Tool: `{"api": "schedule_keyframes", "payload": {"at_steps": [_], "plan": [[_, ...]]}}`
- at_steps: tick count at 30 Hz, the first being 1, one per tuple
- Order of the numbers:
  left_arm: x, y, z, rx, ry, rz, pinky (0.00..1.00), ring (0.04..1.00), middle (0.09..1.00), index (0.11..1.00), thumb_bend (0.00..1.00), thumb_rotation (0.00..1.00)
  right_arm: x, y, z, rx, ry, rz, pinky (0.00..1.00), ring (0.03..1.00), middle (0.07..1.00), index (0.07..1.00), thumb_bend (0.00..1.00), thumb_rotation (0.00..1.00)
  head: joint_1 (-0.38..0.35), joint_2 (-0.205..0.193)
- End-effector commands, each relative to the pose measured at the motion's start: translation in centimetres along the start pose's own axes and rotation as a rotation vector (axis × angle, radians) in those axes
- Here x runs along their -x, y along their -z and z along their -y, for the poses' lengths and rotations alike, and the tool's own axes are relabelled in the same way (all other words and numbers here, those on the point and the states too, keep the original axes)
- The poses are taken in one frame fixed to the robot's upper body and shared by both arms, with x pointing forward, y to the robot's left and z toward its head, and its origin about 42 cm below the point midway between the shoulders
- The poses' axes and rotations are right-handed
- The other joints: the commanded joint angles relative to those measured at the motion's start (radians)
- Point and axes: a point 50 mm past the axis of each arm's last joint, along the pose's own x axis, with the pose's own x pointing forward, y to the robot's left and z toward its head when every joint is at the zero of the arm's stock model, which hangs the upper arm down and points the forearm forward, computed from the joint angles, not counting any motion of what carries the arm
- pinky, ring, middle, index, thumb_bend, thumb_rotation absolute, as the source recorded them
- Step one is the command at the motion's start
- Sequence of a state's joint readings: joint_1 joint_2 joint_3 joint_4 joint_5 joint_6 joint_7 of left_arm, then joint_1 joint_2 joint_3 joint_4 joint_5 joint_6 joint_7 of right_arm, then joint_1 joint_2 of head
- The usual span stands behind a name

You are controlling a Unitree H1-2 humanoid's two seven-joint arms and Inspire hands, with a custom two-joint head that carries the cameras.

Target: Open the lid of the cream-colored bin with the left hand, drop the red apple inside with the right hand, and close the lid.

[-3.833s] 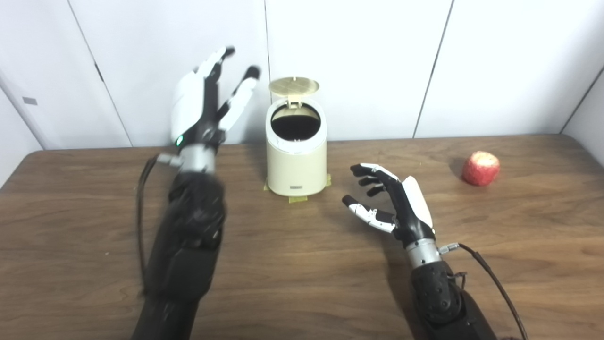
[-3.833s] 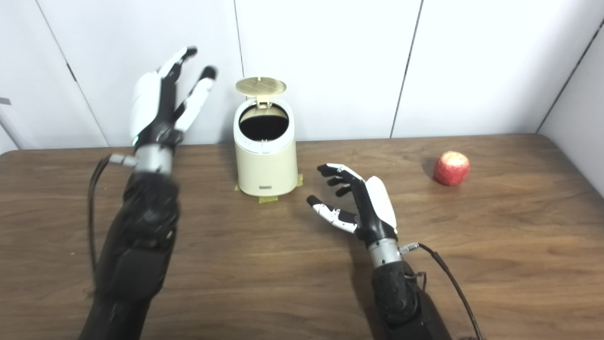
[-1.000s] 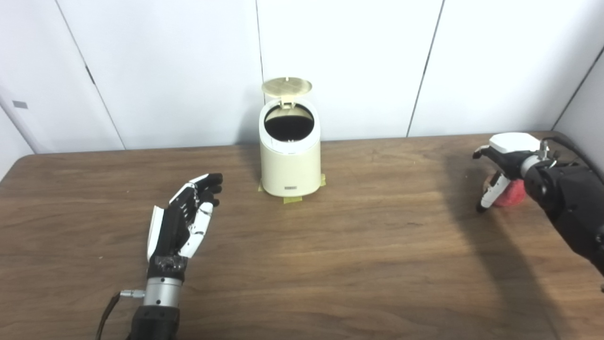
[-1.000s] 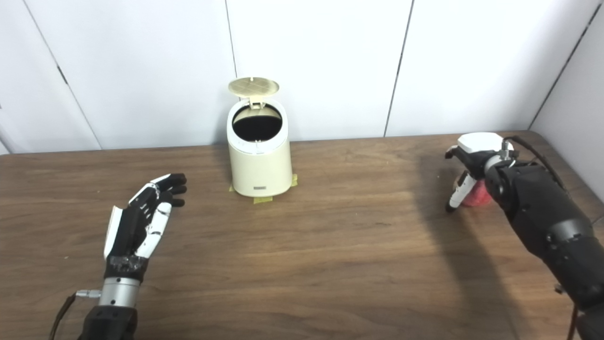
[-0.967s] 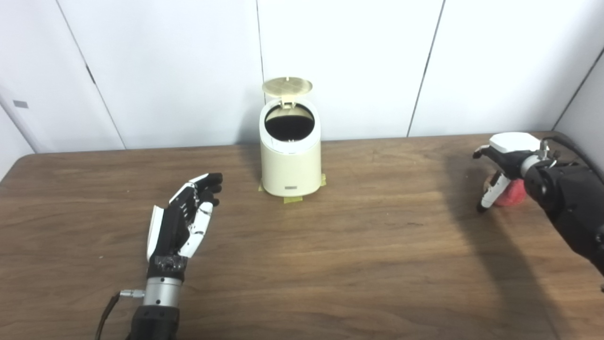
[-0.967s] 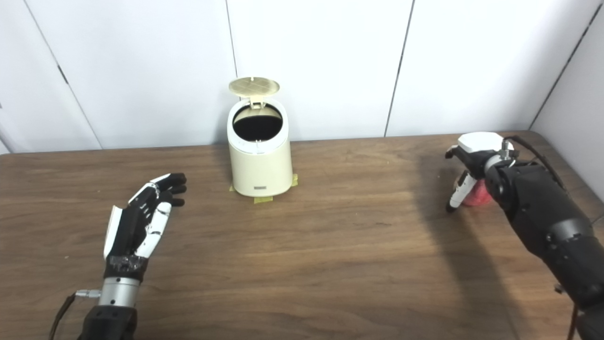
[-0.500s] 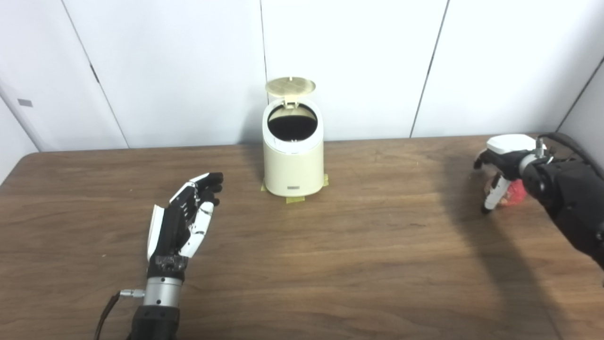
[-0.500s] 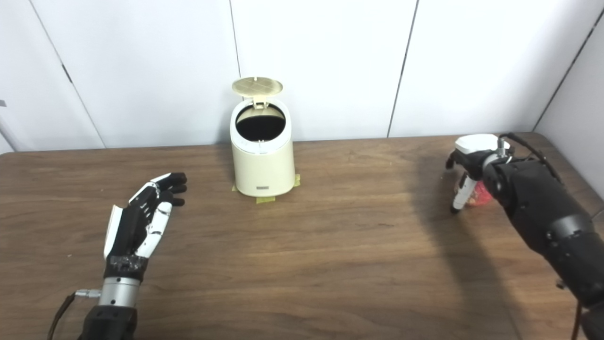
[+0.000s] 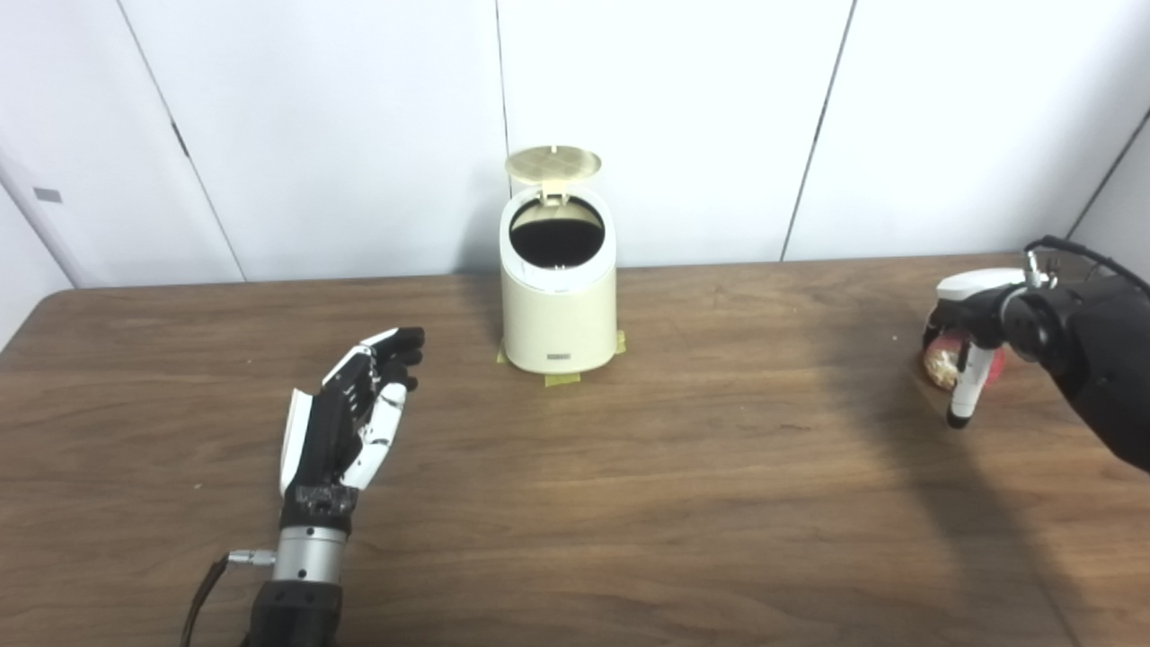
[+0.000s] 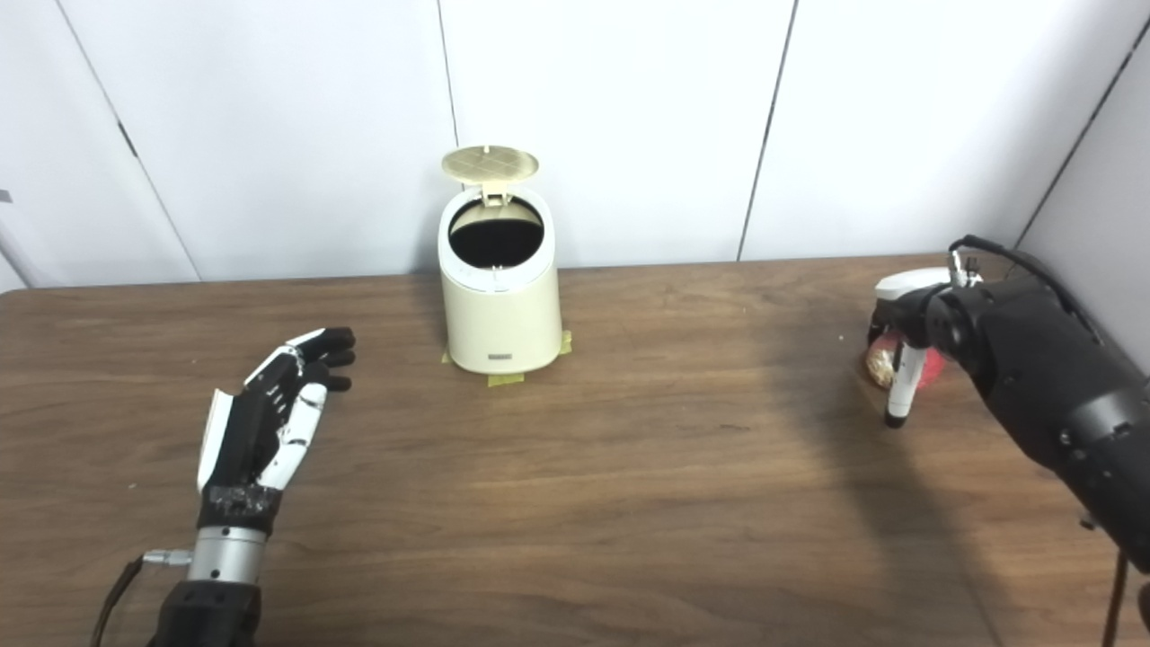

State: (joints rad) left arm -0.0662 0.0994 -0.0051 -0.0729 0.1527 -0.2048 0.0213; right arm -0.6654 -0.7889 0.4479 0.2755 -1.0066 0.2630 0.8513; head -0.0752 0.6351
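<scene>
While the bench (image 9: 629, 503) fills the lower frame and the cream bin (image 9: 559, 305) stands top centre, lid (image 9: 552, 163) up, the left robot hand (image 9: 346, 422) rests open and empty, and the right robot hand (image 9: 966, 337) has lowered around the apple (image 9: 942, 364) at right edge, grip unconfirmed.

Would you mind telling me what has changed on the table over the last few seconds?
The left hand came down from beside the bin and now hangs open above the table. The right hand swung out to the far right and curled its fingers over the apple, which has turned; a firm hold is not clear. The lid stayed open.
</scene>
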Motion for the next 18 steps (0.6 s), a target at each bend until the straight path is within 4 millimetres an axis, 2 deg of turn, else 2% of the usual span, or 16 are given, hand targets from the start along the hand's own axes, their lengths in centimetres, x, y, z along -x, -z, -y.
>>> {"api": "schedule_keyframes", "payload": {"at_steps": [1,4,6,9,12,13,14,15,16,18], "plan": [[-1.1,-1.4,-0.2,0.005,-0.006,0.067,0.67,0.759,0.775,0.751,0.28,0.68,1.3,2.1,2.2,0.058,0.066,-0.041,0.92,0.854,0.838,0.797,0.97,0.28,-0.002,0.002],[-1.1,-1.4,-0.2,0.01,-0.007,0.069,0.67,0.76,0.774,0.749,0.28,0.67,1.4,2.1,1.9,0.076,0.071,-0.028,0.99,0.846,0.821,0.793,0.96,0.27,-0.002,0.001],[-1.1,-1.3,-0.2,0.014,-0.007,0.069,0.67,0.759,0.773,0.748,0.28,0.66,1.4,2.2,1.7,0.067,0.08,-0.025,0.93,0.834,0.818,0.787,0.96,0.25,-0.002,0.001],[-1.1,-1.4,-0.2,0.009,-0.005,0.069,0.67,0.759,0.774,0.748,0.27,0.65,1.4,2.3,1.4,0.089,0.106,-0.02,0.97,0.822,0.804,0.769,0.93,0.2,-0.002,0.001],[-1.1,-1.4,-0.2,0.002,-0.006,0.068,0.67,0.761,0.776,0.749,0.27,0.67,1.1,2.3,1.1,0.141,0.175,-0.029,0.93,0.755,0.715,0.664,0.83,0.11,0.0,0.0],[-1.1,-1.4,-0.2,0.003,-0.006,0.069,0.67,0.76,0.775,0.749,0.27,0.67,0.8,2.3,1.0,0.149,0.189,-0.037,0.75,0.629,0.588,0.557,0.65,0.05,0.002,0.001],[-1.1,-1.4,-0.2,0.005,-0.007,0.07,0.67,0.759,0.774,0.748,0.27,0.67,0.5,2.1,0.9,0.146,0.204,-0.054,0.69,0.586,0.545,0.521,0.59,0.02,0.001,0.001],[-1.1,-1.4,-0.2,0.004,-0.007,0.071,0.67,0.759,0.775,0.748,0.27,0.67,0.3,2.1,0.7,0.13,0.236,-0.063,0.48,0.477,0.481,0.508,0.56,0.01,0.001,0.002],[-1.1,-1.5,-0.2,0.004,-0.007,0.071,0.67,0.759,0.775,0.748,0.27,0.67,0.3,2.2,0.5,0.117,0.258,-0.068,0.32,0.34,0.475,0.493,0.54,0.0,0.0,0.002],[-1.1,-1.4,-0.2,0.006,-0.009,0.072,0.67,0.759,0.773,0.747,0.27,0.67,0.6,2.4,0.3,0.095,0.295,-0.073,0.23,0.268,0.471,0.486,0.53,0.0,-0.001,0.003]]}}
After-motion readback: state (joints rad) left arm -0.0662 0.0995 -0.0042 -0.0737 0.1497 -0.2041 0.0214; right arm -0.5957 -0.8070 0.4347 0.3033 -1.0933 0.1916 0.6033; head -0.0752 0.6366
